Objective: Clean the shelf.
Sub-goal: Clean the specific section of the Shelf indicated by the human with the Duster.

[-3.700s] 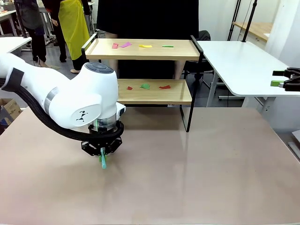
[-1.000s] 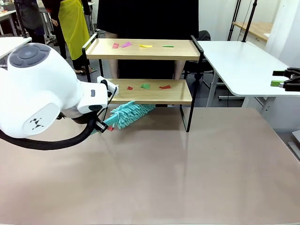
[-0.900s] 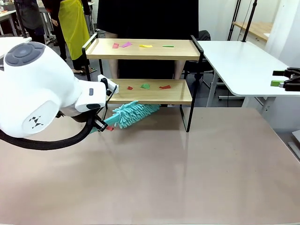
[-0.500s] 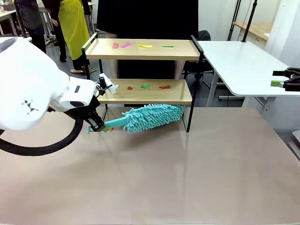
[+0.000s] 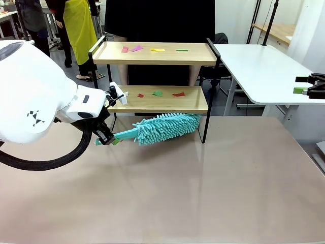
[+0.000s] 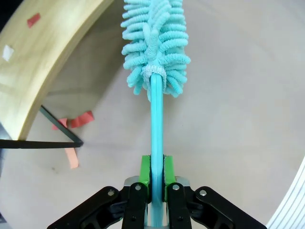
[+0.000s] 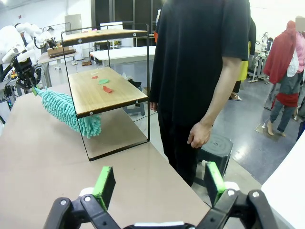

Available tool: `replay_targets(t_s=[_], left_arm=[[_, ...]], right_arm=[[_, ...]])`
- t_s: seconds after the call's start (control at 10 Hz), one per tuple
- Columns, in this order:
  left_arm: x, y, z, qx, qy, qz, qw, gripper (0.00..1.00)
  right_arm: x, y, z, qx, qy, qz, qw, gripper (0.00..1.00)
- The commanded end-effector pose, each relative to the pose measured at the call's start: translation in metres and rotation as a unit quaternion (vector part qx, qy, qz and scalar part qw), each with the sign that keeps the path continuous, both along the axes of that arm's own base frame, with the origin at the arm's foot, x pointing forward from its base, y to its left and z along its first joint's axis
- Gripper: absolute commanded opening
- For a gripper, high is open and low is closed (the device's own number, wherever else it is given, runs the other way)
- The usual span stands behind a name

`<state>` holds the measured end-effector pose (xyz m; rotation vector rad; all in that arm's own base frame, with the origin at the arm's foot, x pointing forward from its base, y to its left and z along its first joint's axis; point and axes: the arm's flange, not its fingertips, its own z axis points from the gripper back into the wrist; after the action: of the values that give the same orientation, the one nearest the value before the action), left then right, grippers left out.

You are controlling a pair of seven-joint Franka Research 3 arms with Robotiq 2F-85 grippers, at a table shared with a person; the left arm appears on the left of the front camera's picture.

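Note:
The shelf (image 5: pixel 152 60) stands at the table's far edge, with coloured paper scraps (image 5: pixel 157 50) on its top board and more scraps (image 5: pixel 158 93) on the lower board. My left gripper (image 5: pixel 104 139) is shut on the handle of a teal fluffy duster (image 5: pixel 165 127). The duster's head lies under the lower board, just above the table. In the left wrist view the green pads (image 6: pixel 146 168) clamp the duster (image 6: pixel 155 43) handle, beside the shelf (image 6: pixel 47 57). My right gripper (image 5: pixel 309 87) hangs open far right; its own view shows the gripper (image 7: pixel 157 183) empty, the shelf (image 7: pixel 102 88) and the duster (image 7: pixel 66 112).
A person in black (image 5: pixel 157 20) stands right behind the shelf, one hand (image 7: pixel 199 134) hanging by the side. Red paper scraps (image 6: pixel 78 119) lie on the table by the shelf's leg. A white side table (image 5: pixel 259 71) stands at the right.
Earlier the left arm swung the duster to the right, so its head now reaches under the lower board. The right arm has stayed still.

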<state>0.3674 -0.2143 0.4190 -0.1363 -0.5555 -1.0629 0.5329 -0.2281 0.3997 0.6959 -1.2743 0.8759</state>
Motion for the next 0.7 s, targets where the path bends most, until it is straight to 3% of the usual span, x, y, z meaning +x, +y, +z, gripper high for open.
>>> replay_targets(t_s=[0.0, 0.3, 0.6], left_arm=[[-0.002, 0.015, 0.007, 0.007, 0.005, -0.046, 0.999, 0.13], [-0.029, 0.091, 0.025, -0.001, 0.021, -0.139, 0.990, 0.13], [-0.065, 0.153, 0.066, 0.084, 0.094, -0.230, 0.965, 0.13]], right_arm=[[0.001, 0.002, 0.003, 0.000, -0.003, 0.000, 1.000, 1.00], [0.001, 0.002, 0.003, 0.000, -0.003, 0.000, 1.000, 1.00], [0.001, 0.002, 0.003, 0.000, -0.003, 0.000, 1.000, 1.00]])
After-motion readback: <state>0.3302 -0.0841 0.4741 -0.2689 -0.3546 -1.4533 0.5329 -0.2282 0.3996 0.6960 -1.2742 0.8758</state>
